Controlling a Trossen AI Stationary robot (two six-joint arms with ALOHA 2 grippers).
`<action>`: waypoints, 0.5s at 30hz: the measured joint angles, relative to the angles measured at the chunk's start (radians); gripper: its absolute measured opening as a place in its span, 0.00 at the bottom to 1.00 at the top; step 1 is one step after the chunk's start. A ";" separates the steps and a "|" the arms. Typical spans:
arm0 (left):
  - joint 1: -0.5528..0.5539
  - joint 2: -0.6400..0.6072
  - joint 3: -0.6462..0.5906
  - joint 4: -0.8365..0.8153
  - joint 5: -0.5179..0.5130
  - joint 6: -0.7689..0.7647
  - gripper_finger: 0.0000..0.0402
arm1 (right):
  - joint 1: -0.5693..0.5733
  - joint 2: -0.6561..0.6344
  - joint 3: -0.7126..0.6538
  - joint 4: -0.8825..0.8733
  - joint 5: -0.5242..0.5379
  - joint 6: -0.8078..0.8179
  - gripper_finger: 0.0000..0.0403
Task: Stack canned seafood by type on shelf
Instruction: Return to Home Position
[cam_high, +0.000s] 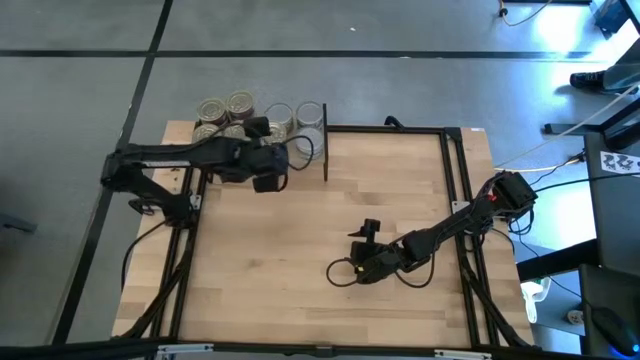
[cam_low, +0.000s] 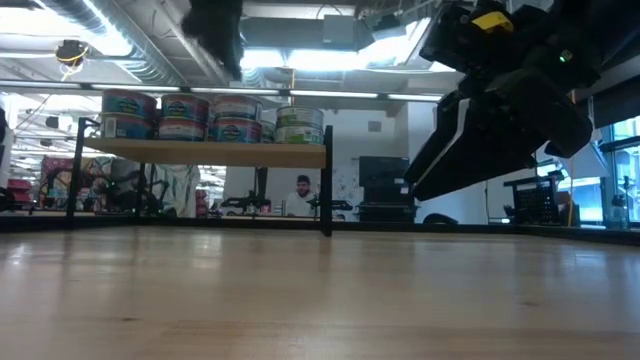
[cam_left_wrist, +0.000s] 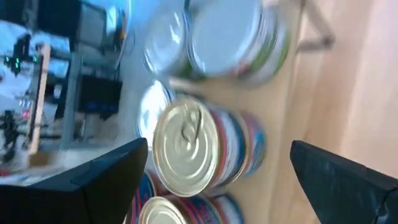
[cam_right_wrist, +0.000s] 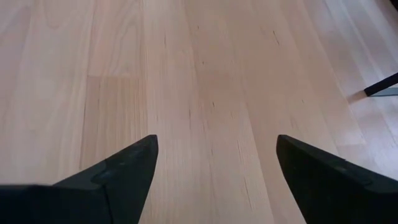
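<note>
The canned seafood (cam_high: 240, 112) stands in short stacks on the shelf (cam_low: 200, 153) at the table's far left. Gold-lidded tins with blue and red labels (cam_low: 180, 115) make up the left stacks, and silver-topped tins with green labels (cam_low: 300, 125) the right ones. My left gripper (cam_high: 278, 138) hovers open above the tins. In its wrist view a gold pull-tab tin (cam_left_wrist: 186, 146) shows between its fingers but below them, untouched, resting on another tin. My right gripper (cam_high: 368, 232) stands open over the bare middle of the table (cam_right_wrist: 205, 74).
The shelf's black post (cam_high: 325, 155) stands just right of the tins. A black frame (cam_high: 450, 130) runs along the table's edges. Cables trail beside the right arm (cam_high: 440, 235). A person (cam_low: 300, 190) sits in the room behind the table.
</note>
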 joint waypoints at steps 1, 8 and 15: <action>-0.022 -0.012 0.015 0.002 0.000 -0.021 0.98 | 0.000 0.000 0.000 0.000 0.000 0.000 0.81; -0.191 -0.084 0.035 -0.024 0.082 -0.267 0.98 | 0.000 -0.013 0.014 -0.002 -0.004 0.000 0.81; -0.325 -0.089 -0.118 0.004 0.243 -0.463 0.90 | 0.000 -0.110 0.034 -0.020 -0.120 0.000 0.78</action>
